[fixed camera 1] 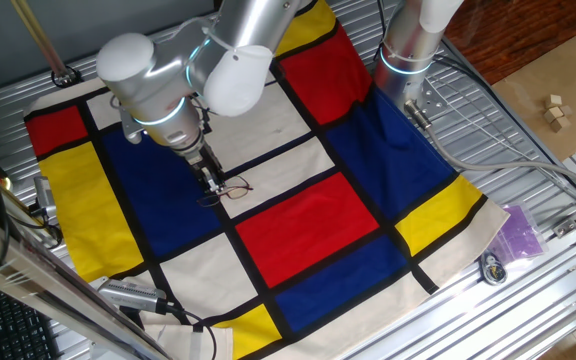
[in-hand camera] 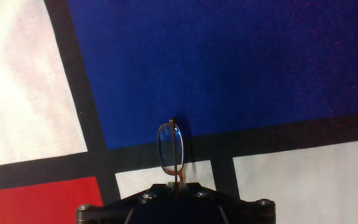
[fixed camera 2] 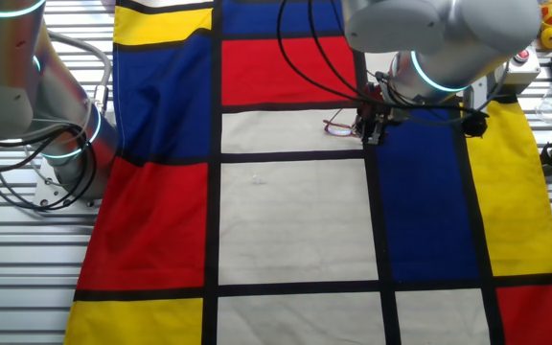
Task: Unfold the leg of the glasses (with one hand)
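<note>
The glasses (fixed camera 1: 234, 188) are a tiny thin wire pair on the chequered cloth (fixed camera 1: 298, 225), by a black line between a white and a blue square. My gripper (fixed camera 1: 211, 183) points down at them and is shut on the frame. In the hand view one oval lens (in-hand camera: 169, 149) stands on edge just ahead of my closed fingertips (in-hand camera: 178, 185), above the black line. In the other fixed view the glasses (fixed camera 2: 339, 125) stick out to the left of my gripper (fixed camera 2: 372, 132). I cannot tell how the legs lie.
A second arm's base (fixed camera 1: 408, 50) stands at the cloth's far edge, with cables trailing to it (fixed camera 2: 65, 144). A purple bag (fixed camera 1: 516, 232) and a metal part (fixed camera 1: 492, 268) lie off the cloth on the slatted table. Small wooden blocks (fixed camera 1: 556, 110) lie further right.
</note>
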